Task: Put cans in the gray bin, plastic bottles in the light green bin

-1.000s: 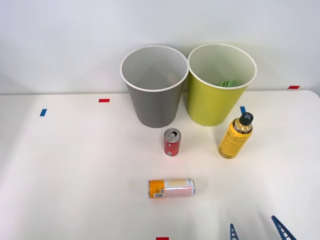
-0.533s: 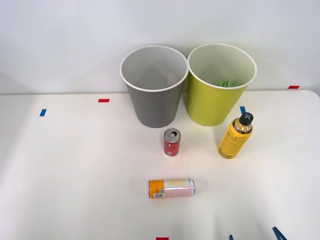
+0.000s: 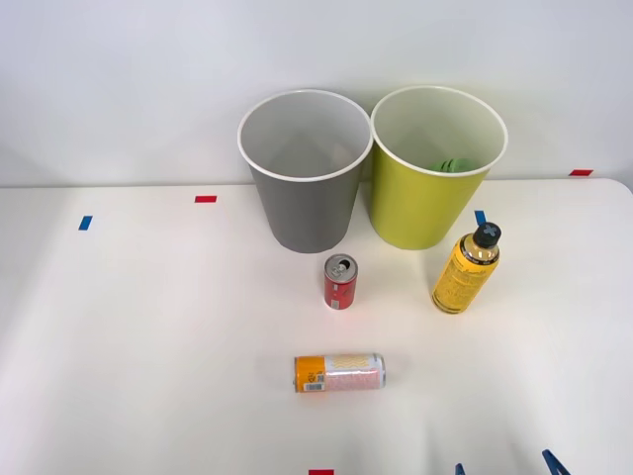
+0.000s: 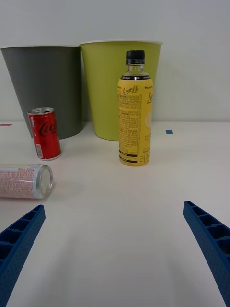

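Note:
A short red can (image 3: 340,282) (image 4: 44,133) stands upright in front of the gray bin (image 3: 305,170) (image 4: 45,89). A slim orange-and-pink can (image 3: 339,372) (image 4: 25,181) lies on its side nearer to me. The yellow-orange bottle (image 3: 466,269) (image 4: 135,111) with a black cap stands upright in front of the light green bin (image 3: 436,165) (image 4: 116,81). Something green (image 3: 457,165) lies inside that bin. My right gripper (image 3: 506,465) (image 4: 115,249) is open at the table's near edge, empty, well short of the bottle, with its blue fingertips (image 4: 21,230) wide apart.
Small red tape marks (image 3: 206,199) and blue tape marks (image 3: 85,223) dot the white table (image 3: 148,327). A white wall rises right behind the two bins. Open tabletop lies between my gripper and the bottle.
My right gripper has drawn back toward the near edge of the table; its fingertips show lower in the front view. The cans, bottle and bins have not moved.

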You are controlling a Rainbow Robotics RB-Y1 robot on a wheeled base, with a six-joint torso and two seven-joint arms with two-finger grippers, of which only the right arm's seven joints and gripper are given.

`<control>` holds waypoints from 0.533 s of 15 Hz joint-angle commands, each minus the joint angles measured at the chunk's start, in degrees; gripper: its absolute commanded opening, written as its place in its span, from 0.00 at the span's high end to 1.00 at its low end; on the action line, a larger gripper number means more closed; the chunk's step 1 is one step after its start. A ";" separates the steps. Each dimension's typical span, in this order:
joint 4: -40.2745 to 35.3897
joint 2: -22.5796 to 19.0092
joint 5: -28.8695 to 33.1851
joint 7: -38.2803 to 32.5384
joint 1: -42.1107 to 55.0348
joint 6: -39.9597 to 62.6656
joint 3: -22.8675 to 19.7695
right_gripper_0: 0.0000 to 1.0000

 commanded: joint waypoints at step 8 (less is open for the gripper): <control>0.00 0.00 -0.02 0.01 0.00 0.02 -0.01 0.00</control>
